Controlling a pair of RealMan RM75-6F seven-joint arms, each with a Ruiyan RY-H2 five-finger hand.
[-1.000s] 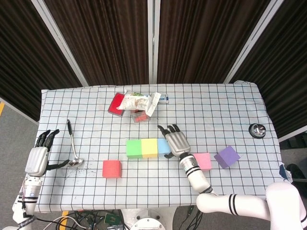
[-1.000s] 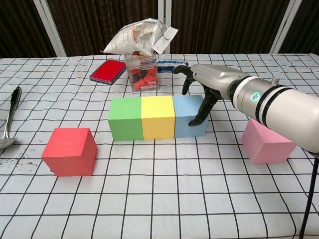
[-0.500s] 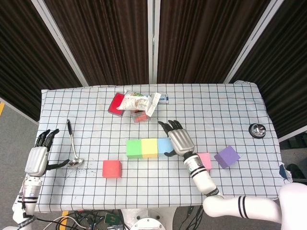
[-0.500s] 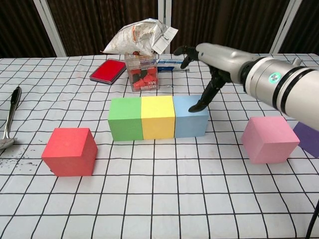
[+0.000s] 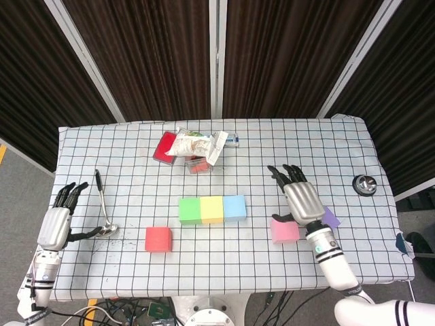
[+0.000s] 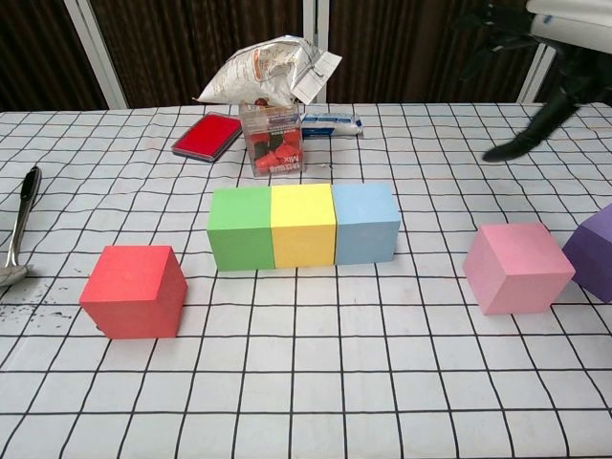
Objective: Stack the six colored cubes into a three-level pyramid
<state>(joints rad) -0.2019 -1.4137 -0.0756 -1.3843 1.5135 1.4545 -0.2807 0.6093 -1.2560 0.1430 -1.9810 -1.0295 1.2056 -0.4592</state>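
Nearest the robot, the red cube [image 6: 133, 291] sat alone on the checked desk [image 6: 316, 402], apart from the rest, and the left hand [image 5: 54, 226] rested at the desk's left edge, fingers spread and empty, beside a ladle [image 5: 103, 204]. On the right, the pink cube [image 6: 517, 267] stood with the purple cube [image 6: 595, 251] just beyond it. What had changed was the right hand [image 5: 300, 199]: a second earlier its fingers were against the blue cube [image 6: 366, 222], and since then it had lifted away and swung right, so that it hovered above the pink and purple cubes, fingers apart and grasping nothing. That left the green cube [image 6: 241, 227], yellow cube [image 6: 303, 224] and blue cube touching in a straight row, which I judged to be the finished bottom level; the hand was probably heading for the pink cube to begin the second level, with three cubes still to place. Farther back, a clear plastic box [image 6: 272, 137] held small red items I could not identify, and a crumpled snack bag [image 6: 269, 69] lay over its top. A flat red case [image 6: 207, 134] lay to its left and a blue packet [image 6: 330, 121] to its right. A small metal object sat near the desk's far right edge, what it was or whether it held anything unclear.
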